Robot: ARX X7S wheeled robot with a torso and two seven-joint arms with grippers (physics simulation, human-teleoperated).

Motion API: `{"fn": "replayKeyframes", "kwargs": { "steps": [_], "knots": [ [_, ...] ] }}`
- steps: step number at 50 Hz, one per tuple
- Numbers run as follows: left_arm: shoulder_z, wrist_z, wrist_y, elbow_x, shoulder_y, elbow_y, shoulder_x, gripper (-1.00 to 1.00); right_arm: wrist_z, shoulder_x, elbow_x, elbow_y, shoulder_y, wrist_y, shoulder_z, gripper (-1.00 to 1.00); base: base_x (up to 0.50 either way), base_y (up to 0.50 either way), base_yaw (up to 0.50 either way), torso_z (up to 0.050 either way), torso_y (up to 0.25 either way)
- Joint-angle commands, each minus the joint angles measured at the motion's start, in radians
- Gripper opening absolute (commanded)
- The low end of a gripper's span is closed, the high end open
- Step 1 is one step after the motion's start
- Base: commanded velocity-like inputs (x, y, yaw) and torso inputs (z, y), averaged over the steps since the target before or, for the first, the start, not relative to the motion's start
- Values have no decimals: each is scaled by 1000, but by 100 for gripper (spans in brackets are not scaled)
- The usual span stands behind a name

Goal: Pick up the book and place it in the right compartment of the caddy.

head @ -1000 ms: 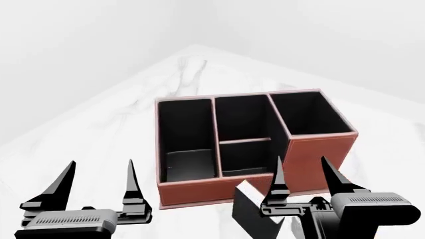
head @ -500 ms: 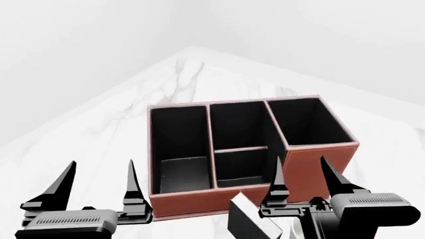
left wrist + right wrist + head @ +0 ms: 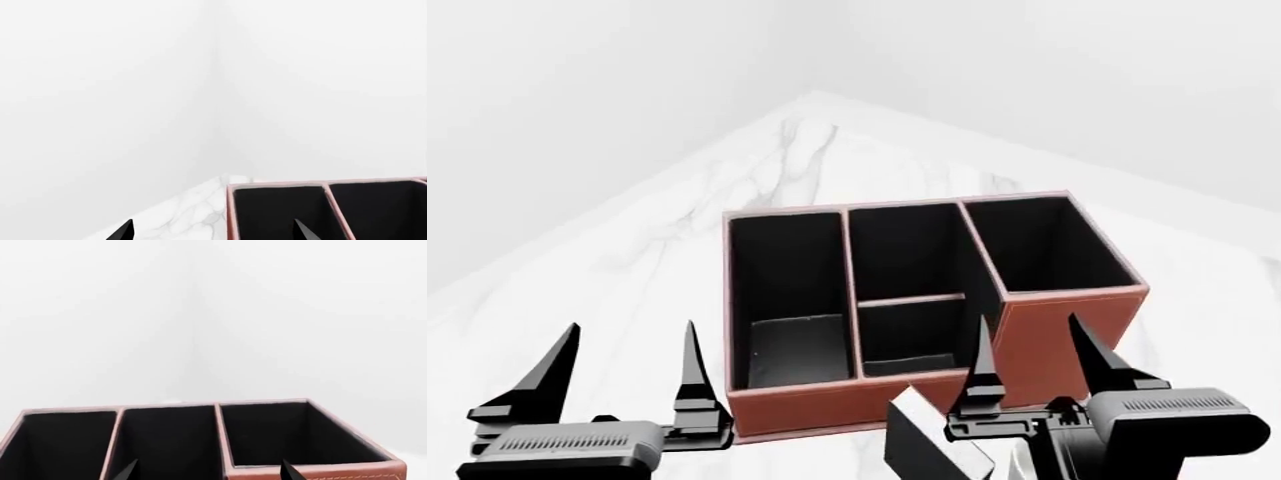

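Both sets of fingers (image 3: 622,372) (image 3: 1030,358) spread — caddy (image 3: 827,405) unmoved, right pair shifted slightly left.

Left gripper (image 3: 623,372): seen low at the left of the head view, fingers pointed forward and up, spread apart with nothing between them.
Left gripper body: a black housing with a ribbed grey face is shown beneath the fingers, cut off by the frame edge.
Left fingertips (image 3: 124,231): only two dark tips are seen in the left wrist view, set well apart.
Right gripper (image 3: 1034,357): seen low at the right of the head view, fingers likewise raised and parted, nothing gripped.
Right gripper body: a grey ribbed housing is shown on the outer side.
Right fingertips (image 3: 288,471): two dark tips are seen, spaced apart.
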Motion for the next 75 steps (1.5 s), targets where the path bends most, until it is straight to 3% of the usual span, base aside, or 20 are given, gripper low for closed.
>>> {"fn": "replayKeyframes", "kwargs": {
  "steps": [1, 16, 39, 75],
  "knots": [
    [-1, -6, 1, -5, 0, 1, -5, 100, -22, 62, 50, -70, 20, 96, 7, 100, 0, 0, 0, 0, 9],
    [6, -13, 0, -5, -4, -4, -9, 100, -127, 205, 238, -137, 6, 232, 65, 100, 0, 0, 0, 0, 0],
    [24, -19, -1, -1, -11, -17, -13, 100, -298, 303, 480, -81, 5, 213, 174, 100, 0, 0, 0, 0, 0],
    [39, -31, 0, -2, -15, -24, -23, 100, -401, 331, 408, -33, -24, 132, 148, 100, 0, 0, 0, 0, 0]
  ]
}}
